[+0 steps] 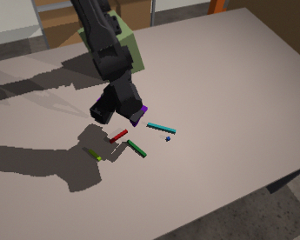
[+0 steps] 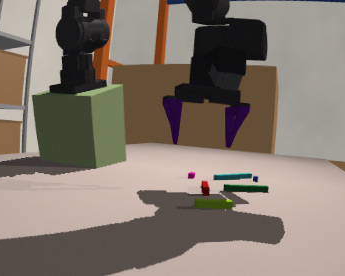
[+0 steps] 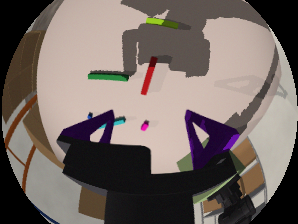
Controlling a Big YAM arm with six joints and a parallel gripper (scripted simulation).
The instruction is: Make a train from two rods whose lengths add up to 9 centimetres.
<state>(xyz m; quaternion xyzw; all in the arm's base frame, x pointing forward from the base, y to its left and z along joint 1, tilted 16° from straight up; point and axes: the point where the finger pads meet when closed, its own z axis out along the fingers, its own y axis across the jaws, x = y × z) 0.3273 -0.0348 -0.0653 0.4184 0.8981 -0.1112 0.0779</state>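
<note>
My gripper (image 2: 202,145) (image 3: 149,113) is open and empty, high above the table. A magenta rod (image 2: 191,175) (image 3: 145,125) lies below it, hidden in the top view. A red rod (image 1: 118,136) (image 2: 205,188) (image 3: 149,77) lies apart from a green rod (image 1: 136,149) (image 2: 246,188) (image 3: 108,77). A small blue rod (image 1: 168,138) (image 2: 255,178) (image 3: 90,115) lies beside a turquoise rod (image 1: 161,128) (image 2: 232,176) (image 3: 118,121), which a finger partly covers in the wrist view. A lime rod (image 1: 94,154) (image 2: 213,204) (image 3: 162,23) lies partly in shadow. No rods touch.
The table (image 1: 216,87) (image 2: 113,215) bears the rods and the arm's dark shadow. A green block (image 1: 137,54) (image 2: 68,127) under the arm's base stands at the back of the table in the top view. The near table edge is well away from the rods.
</note>
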